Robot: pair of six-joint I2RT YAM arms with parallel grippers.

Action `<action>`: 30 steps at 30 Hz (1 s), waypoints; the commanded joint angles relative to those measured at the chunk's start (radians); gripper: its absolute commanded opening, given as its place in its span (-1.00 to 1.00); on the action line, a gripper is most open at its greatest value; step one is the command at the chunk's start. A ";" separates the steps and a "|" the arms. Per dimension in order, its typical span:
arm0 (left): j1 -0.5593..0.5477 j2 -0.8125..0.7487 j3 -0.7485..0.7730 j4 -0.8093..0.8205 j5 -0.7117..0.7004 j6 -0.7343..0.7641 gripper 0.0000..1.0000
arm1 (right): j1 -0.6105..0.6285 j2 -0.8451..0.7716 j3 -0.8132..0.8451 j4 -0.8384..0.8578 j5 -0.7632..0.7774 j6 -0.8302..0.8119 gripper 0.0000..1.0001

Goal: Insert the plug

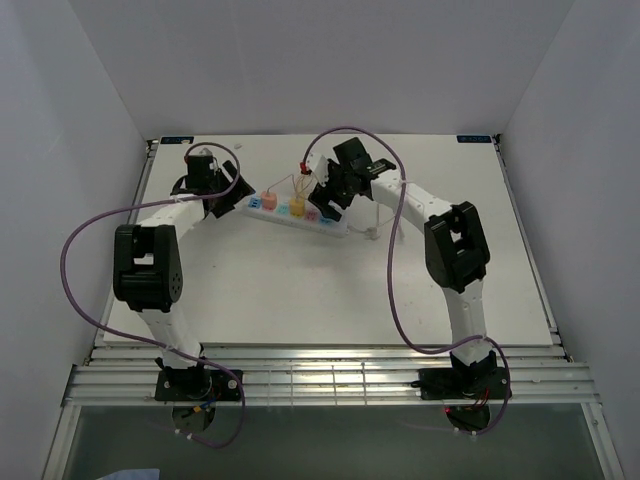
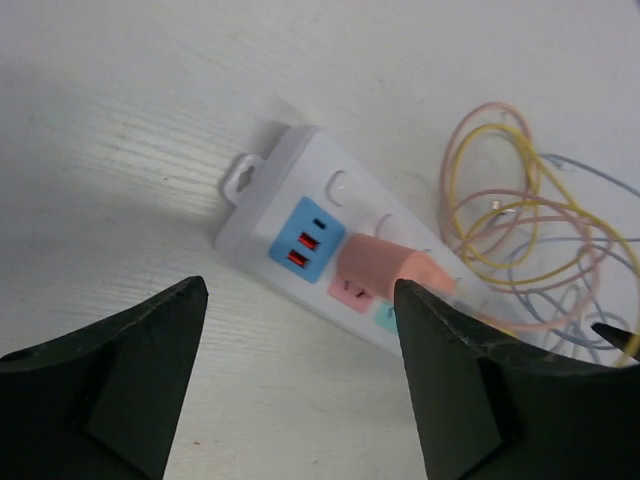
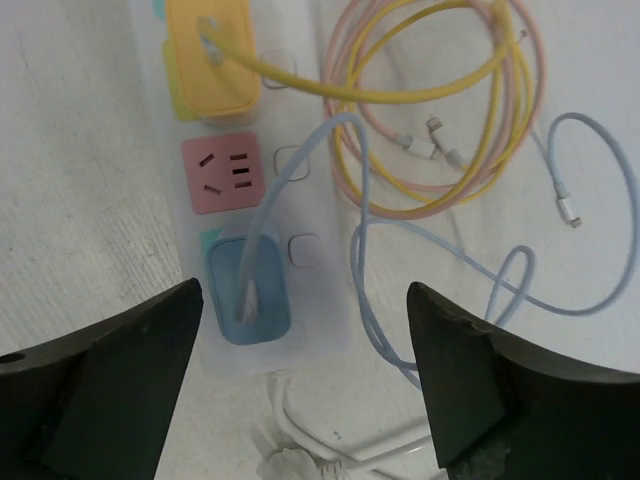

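A white power strip (image 1: 290,217) lies at the table's back middle. In the left wrist view the strip (image 2: 300,170) shows its blue USB panel (image 2: 305,240) and a pink plug (image 2: 392,268) seated in a pink socket. In the right wrist view a yellow plug (image 3: 210,55) and a blue plug (image 3: 252,292) sit in the strip, with an empty pink socket (image 3: 225,172) between them. My left gripper (image 2: 300,292) is open and empty near the strip's USB end. My right gripper (image 3: 305,292) is open and empty over the blue plug.
Coiled yellow, pink and blue charging cables (image 3: 440,130) lie beside the strip. The strip's white power cord (image 3: 330,440) runs off its end near the blue plug. White walls enclose the table on three sides.
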 commanded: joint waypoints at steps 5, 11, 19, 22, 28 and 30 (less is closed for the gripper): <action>-0.004 -0.264 0.088 -0.089 -0.033 0.026 0.96 | -0.009 -0.197 0.009 0.063 -0.043 0.185 0.80; -0.004 -0.430 0.025 -0.172 -0.039 0.011 0.96 | -0.008 -0.466 -0.195 0.126 -0.228 0.281 0.80; -0.004 -0.695 -0.093 -0.315 -0.064 -0.007 0.96 | -0.001 -0.908 -0.691 0.425 -0.264 0.517 0.80; -0.006 -0.778 -0.170 -0.335 -0.074 -0.032 0.96 | -0.003 -0.968 -0.783 0.477 -0.255 0.601 0.80; -0.006 -0.855 -0.238 -0.410 -0.117 -0.060 0.96 | 0.019 -0.909 -0.785 0.428 0.002 0.710 0.80; -0.006 -0.878 -0.242 -0.427 -0.149 -0.058 0.96 | 0.019 -0.901 -0.791 0.422 0.063 0.738 0.80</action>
